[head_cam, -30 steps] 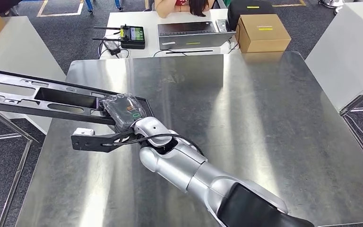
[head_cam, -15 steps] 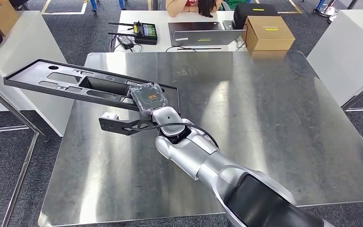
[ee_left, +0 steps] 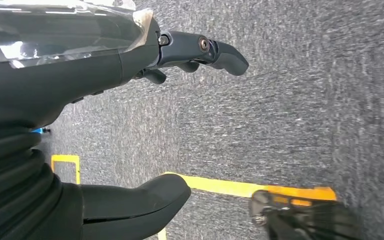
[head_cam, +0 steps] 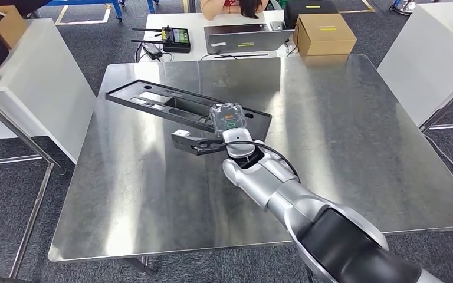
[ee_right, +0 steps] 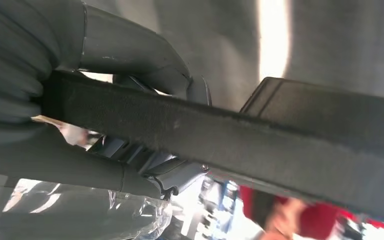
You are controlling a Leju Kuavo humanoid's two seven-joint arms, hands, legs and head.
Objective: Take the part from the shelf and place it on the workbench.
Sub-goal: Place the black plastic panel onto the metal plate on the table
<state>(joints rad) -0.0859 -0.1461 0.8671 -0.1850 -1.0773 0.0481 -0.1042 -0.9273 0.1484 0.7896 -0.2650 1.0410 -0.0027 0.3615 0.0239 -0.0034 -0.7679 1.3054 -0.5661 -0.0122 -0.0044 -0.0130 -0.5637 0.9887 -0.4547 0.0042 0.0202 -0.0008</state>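
The right hand (head_cam: 229, 121), its fingers closed on one end of the long black part (head_cam: 177, 106), has carried it in from beyond the counter's (head_cam: 354, 135) left edge, now over the counter's far left quarter, so setting down seems near; the left hand (ee_left: 130, 125) hangs open.

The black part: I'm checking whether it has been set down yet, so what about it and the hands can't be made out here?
- Head view: whether the black part touches the steel workbench or hangs just above it; the angle doesn't settle it.
- Head view: the right hand hides its fingers under its clear cover.
- Right wrist view: the part's far end is cut off by the edge; the background is blurred.
- Left wrist view: the left hand is partly cut off.
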